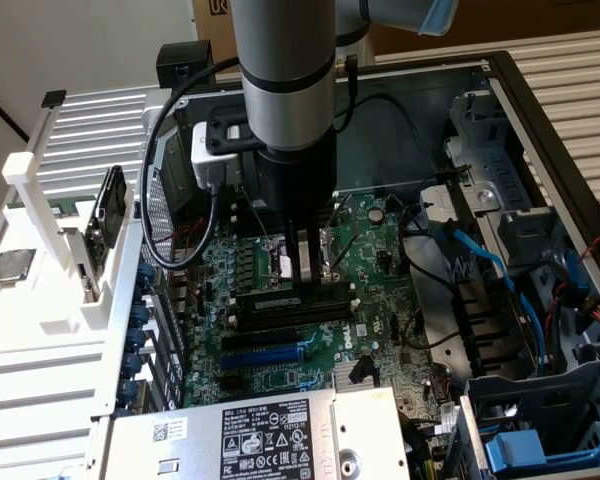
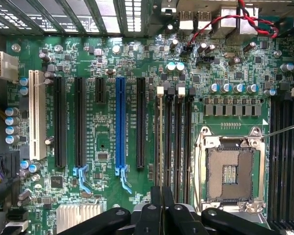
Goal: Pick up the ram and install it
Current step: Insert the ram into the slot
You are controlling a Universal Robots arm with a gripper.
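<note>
Nearly together: black fingers (image 2: 154, 215) pinched on the thin top edge of the ram (image 2: 159, 142), a slim board seen edge-on, set in line with the outermost of the long black memory slots (image 2: 179, 142), near the square metal-framed CPU socket (image 2: 230, 169). Gripper (image 1: 302, 272) (image 2: 161, 208) pointing straight down from a smooth grey cylindrical arm (image 1: 285, 70), upright over the green motherboard (image 1: 380, 270). In the exterior view, at nine o'clock of the gripper and well apart, a white plastic rack (image 1: 40, 205); at six o'clock, a matt grey labelled box (image 1: 260, 430).
</note>
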